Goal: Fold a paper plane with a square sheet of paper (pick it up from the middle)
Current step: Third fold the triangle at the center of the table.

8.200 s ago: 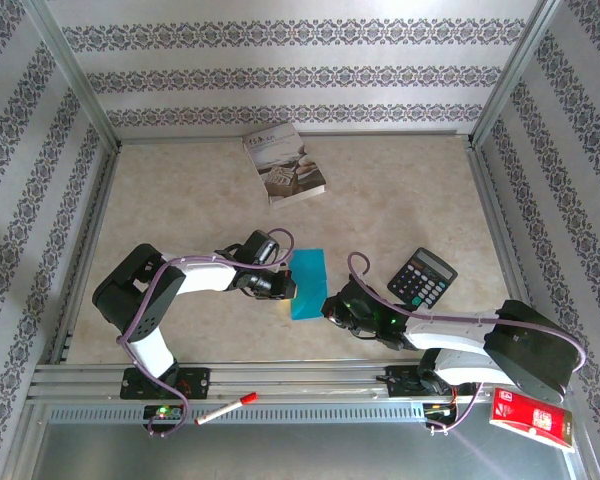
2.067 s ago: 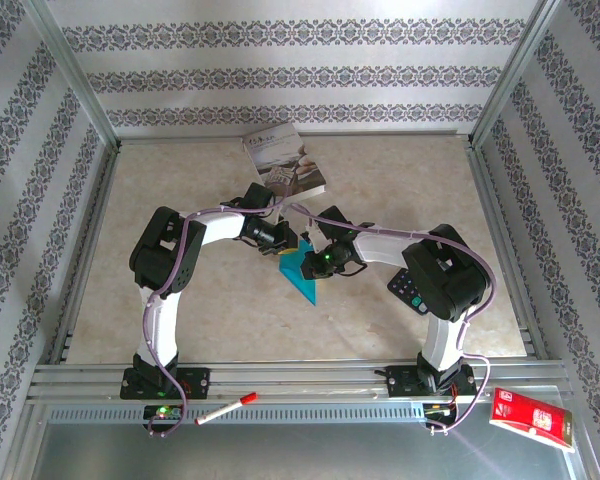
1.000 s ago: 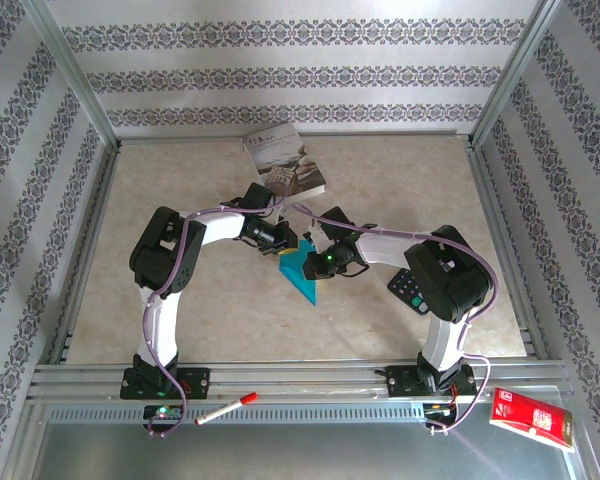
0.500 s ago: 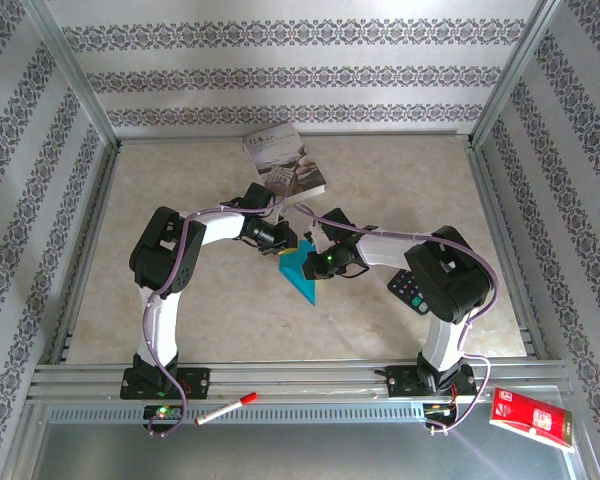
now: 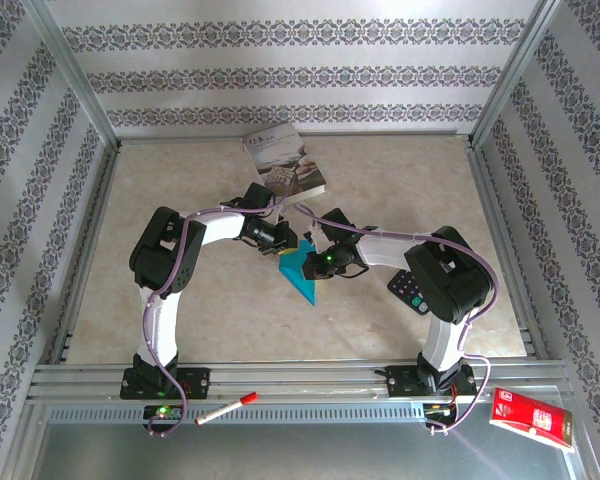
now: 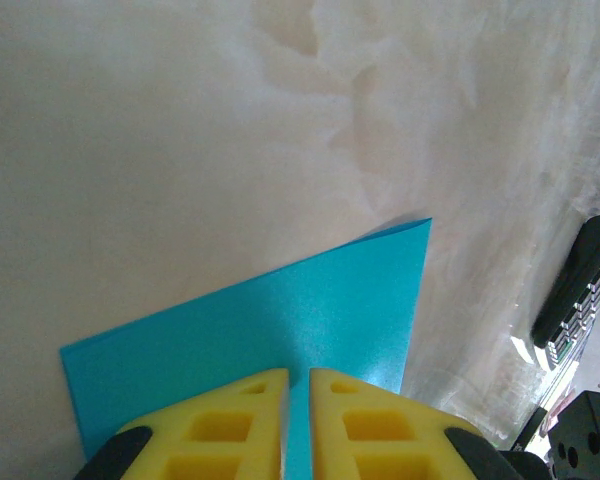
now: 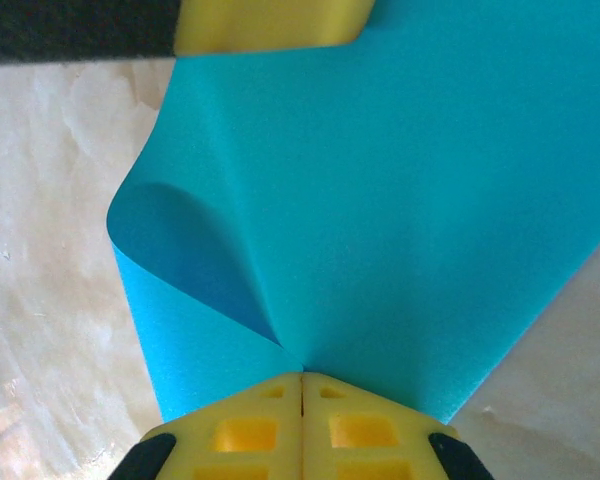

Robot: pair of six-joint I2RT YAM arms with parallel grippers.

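Note:
The square sheet of paper (image 5: 302, 276) is teal and folded, and lies as a pointed shape on the middle of the table. My left gripper (image 5: 292, 245) is nearly shut over its upper edge; in the left wrist view the yellow fingers (image 6: 230, 420) are over the paper (image 6: 310, 310) with only a thin slit between them. My right gripper (image 5: 316, 262) is shut on the sheet from the right. In the right wrist view its fingertips (image 7: 301, 385) meet on the paper (image 7: 410, 190), which curls into a loose flap at the left. The left finger (image 7: 270, 22) shows at the top.
A grey-white book (image 5: 284, 163) lies at the back of the table. A black calculator (image 5: 408, 288) sits under the right arm, also visible as the calculator (image 6: 580, 290). A red marker (image 5: 226, 408) and a red packet (image 5: 530, 418) lie on the front rail.
Since the earliest frame both arms have carried the paper a little toward the back of the table. Over the last second nothing has visibly moved.

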